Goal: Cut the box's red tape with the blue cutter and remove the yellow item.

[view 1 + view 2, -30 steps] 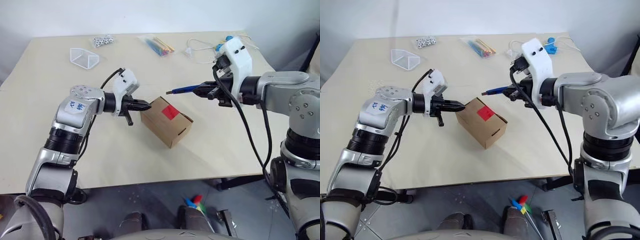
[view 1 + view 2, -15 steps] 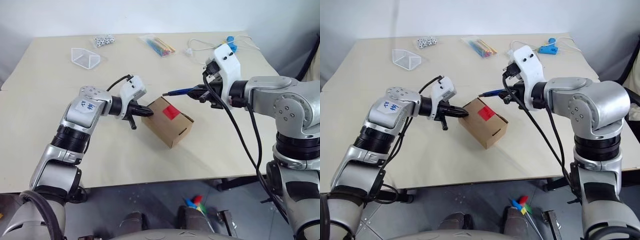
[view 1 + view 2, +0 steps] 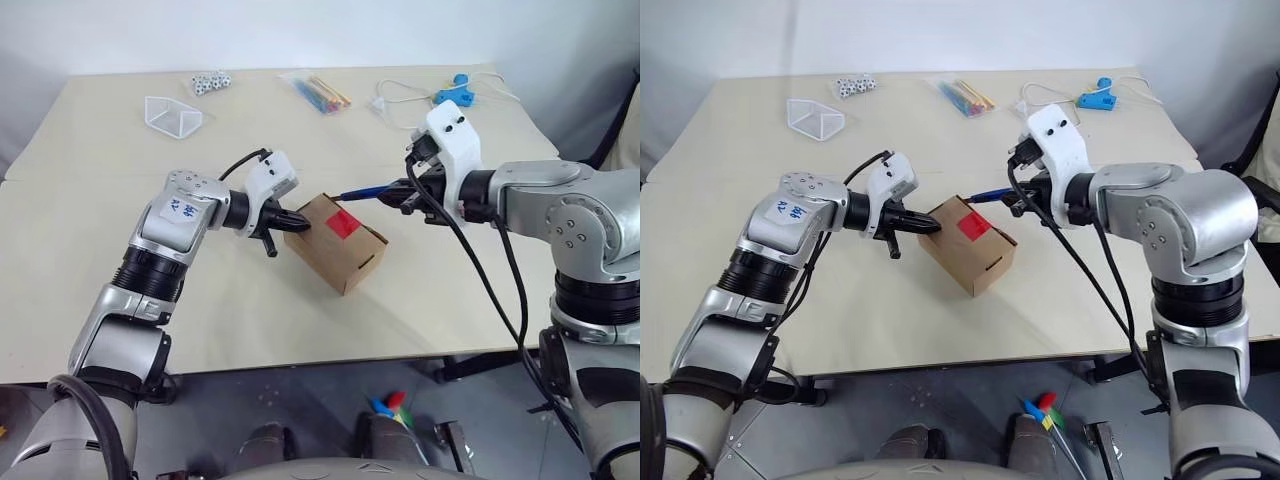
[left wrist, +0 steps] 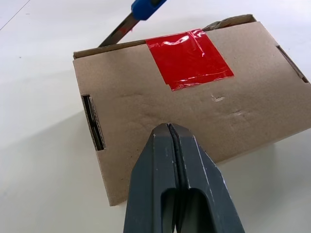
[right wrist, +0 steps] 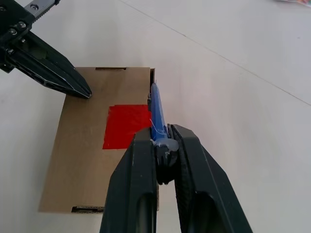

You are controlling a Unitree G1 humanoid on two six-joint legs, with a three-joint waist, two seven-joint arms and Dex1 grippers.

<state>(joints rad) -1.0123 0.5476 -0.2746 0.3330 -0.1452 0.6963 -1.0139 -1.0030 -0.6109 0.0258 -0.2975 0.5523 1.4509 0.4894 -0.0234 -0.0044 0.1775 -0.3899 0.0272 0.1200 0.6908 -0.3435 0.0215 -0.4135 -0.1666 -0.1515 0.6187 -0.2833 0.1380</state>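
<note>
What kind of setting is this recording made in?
Probably a lab or test room set up for robot trials: a plain beige table against a bare pale wall, with scattered props such as a clear bag of coloured sticks and some dice.

Matt brown cardboard box [image 4: 184,121], slightly scuffed; glossy, wrinkled red tape [image 4: 188,58]; smooth blue plastic cutter [image 5: 158,114] with metal blade; matt dark plastic fingers [image 4: 160,189]; smooth pale counter [image 3: 200,300].

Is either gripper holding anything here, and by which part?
The right gripper holds the blue cutter by its rear end, blade end at the box edge. The left gripper is shut, empty, tips at the box top.
</note>
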